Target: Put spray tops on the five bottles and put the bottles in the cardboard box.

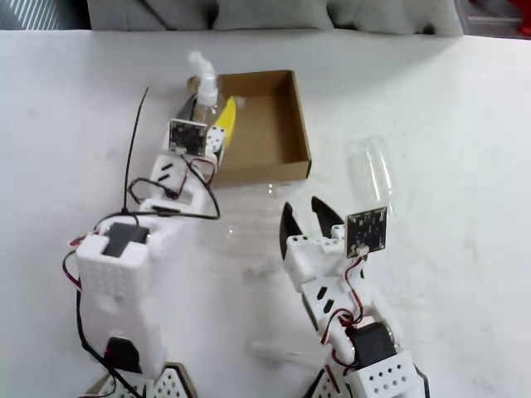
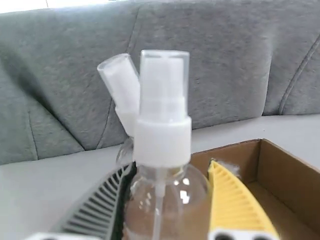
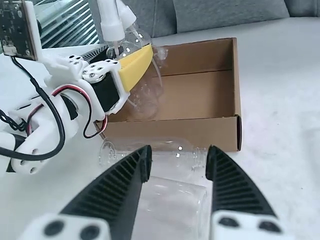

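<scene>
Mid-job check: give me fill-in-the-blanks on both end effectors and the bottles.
1. The left end effector is shut on a bottle with a ___ spray top.
2. The right end effector is ___, not shut, over a topless bottle lying on the table.
3. That lying bottle is ___ the cardboard box.
Missing: white; open; outside.

From my left wrist camera I see the left gripper (image 2: 168, 172) clamped on a clear bottle (image 2: 162, 205), the grey ribbed finger (image 2: 100, 212) on one side and the yellow finger (image 2: 235, 205) on the other. The bottle stands upright and wears a white spray top (image 2: 163, 137) under a clear cap. Just behind it a second bottle (image 2: 125, 152) leans, its own sprayer tilted. The open cardboard box (image 2: 287, 175) lies beside the yellow finger on the white table (image 2: 45, 195), with a grey couch (image 2: 225, 60) behind.
</scene>
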